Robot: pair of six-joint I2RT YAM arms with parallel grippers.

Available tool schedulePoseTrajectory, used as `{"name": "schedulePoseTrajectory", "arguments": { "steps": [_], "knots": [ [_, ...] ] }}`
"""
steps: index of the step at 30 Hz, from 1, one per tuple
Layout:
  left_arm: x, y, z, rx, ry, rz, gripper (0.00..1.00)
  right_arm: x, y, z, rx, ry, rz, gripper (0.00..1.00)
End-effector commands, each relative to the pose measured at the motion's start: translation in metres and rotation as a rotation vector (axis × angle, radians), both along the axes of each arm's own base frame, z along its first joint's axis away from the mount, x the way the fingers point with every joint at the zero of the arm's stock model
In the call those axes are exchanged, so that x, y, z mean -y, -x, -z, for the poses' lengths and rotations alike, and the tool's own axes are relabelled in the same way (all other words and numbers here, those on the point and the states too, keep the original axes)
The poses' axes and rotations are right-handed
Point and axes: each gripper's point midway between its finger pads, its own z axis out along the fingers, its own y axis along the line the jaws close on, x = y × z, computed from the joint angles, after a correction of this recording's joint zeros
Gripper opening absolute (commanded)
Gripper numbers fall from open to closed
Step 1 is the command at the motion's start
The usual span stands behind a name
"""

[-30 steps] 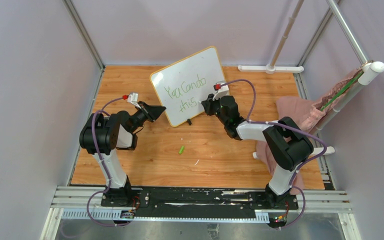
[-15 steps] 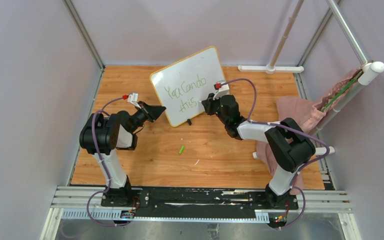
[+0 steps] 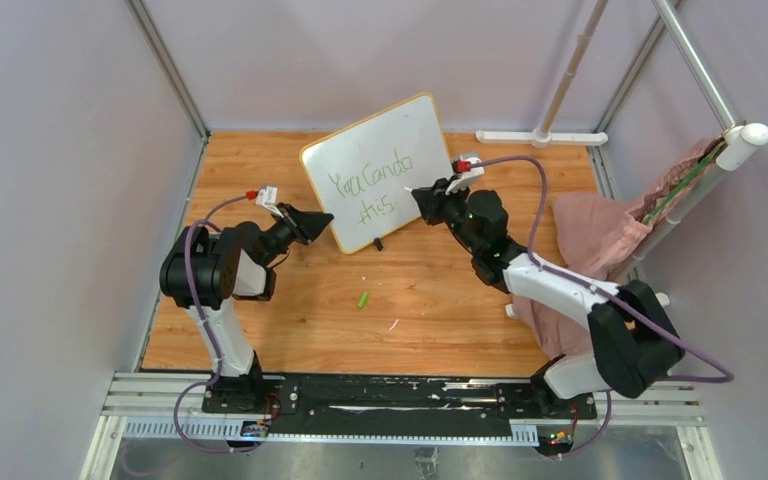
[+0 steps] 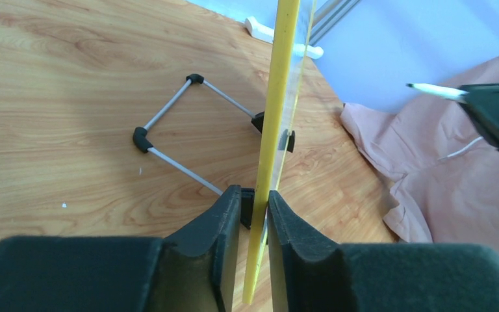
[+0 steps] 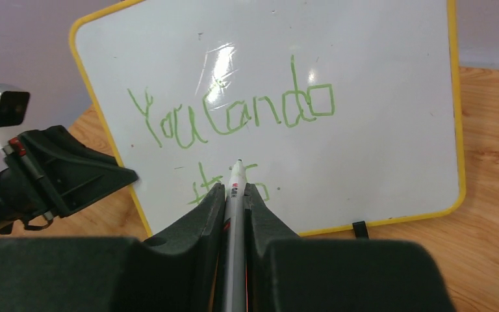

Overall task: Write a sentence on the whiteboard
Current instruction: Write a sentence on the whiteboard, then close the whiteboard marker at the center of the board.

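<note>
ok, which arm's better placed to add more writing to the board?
Right. The right hand grips the marker, tip pointing at the board face. The left hand only straddles the board's edge and carries no pen.

Wooden table (image 3: 260, 330), whiteboard (image 3: 375, 150) standing on it, small green piece (image 3: 362, 299), pink cloth (image 3: 590, 225)

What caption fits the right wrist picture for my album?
Right gripper aims a marker at the whiteboard, where the sentence reads "You Can do this."
</note>
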Motion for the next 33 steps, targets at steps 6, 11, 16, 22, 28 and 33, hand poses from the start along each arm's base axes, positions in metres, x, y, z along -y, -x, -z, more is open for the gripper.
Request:
{"name": "schedulePoseTrajectory", "arguments": {
  "steps": [6, 11, 16, 22, 28, 33],
  "knots": [
    [-0.003, 0.003, 0.005, 0.004, -0.012, -0.049, 0.41, 0.007, 0.055, -0.012, -0.009, -0.006, -0.062, 0.00],
    [-0.010, 0.009, 0.002, 0.009, -0.019, -0.098, 0.98, 0.019, 0.077, -0.015, -0.008, -0.002, -0.068, 0.00],
    [-0.014, 0.023, 0.002, -0.013, -0.008, -0.118, 1.00, 0.034, 0.093, -0.019, 0.011, -0.010, -0.062, 0.00],
    [-0.038, 0.050, -0.025, -0.047, 0.060, -0.190, 1.00, 0.048, 0.111, -0.021, -0.016, 0.052, -0.071, 0.00],
    [-0.071, 0.067, -0.029, -0.168, -0.192, -0.370, 1.00, 0.058, 0.124, -0.022, -0.042, 0.050, -0.066, 0.00],
    [-0.097, 0.088, -0.007, -0.447, -0.392, -0.512, 1.00, 0.057, 0.128, -0.016, -0.096, 0.107, -0.088, 0.00]
  ]
}}
